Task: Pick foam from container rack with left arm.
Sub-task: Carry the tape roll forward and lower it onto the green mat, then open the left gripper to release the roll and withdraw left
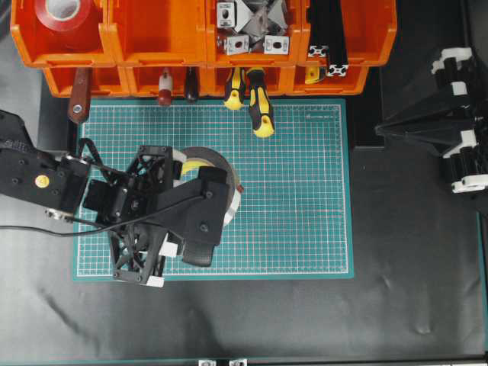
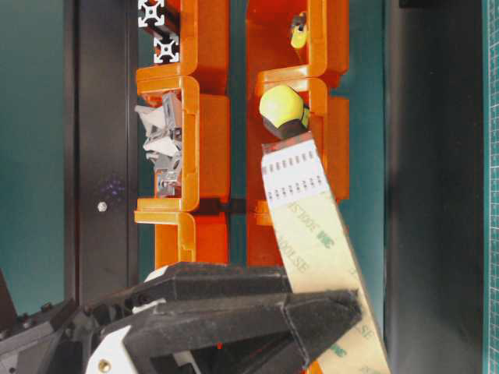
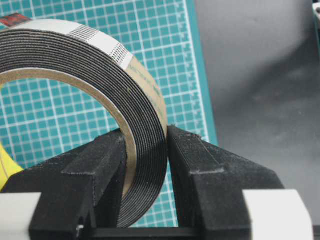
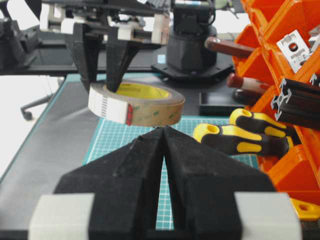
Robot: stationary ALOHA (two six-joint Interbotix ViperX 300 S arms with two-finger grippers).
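Here, item one: ring-shaped roll of black foam tape with cream-yellow liner, pinched across its wall by the left arm's black lattice-framed gripper, hanging above the green gridded cutting mat. Judged light, springy, crushable; the wall grip suits it. Beyond: orange plastic bin rack. Only the right wrist view shows clearance beneath; the right gripper sits closed, empty.

The green mat is seen from straight above in the overhead view. It is seen close by the left wrist view and low, lengthwise, by the right wrist view.
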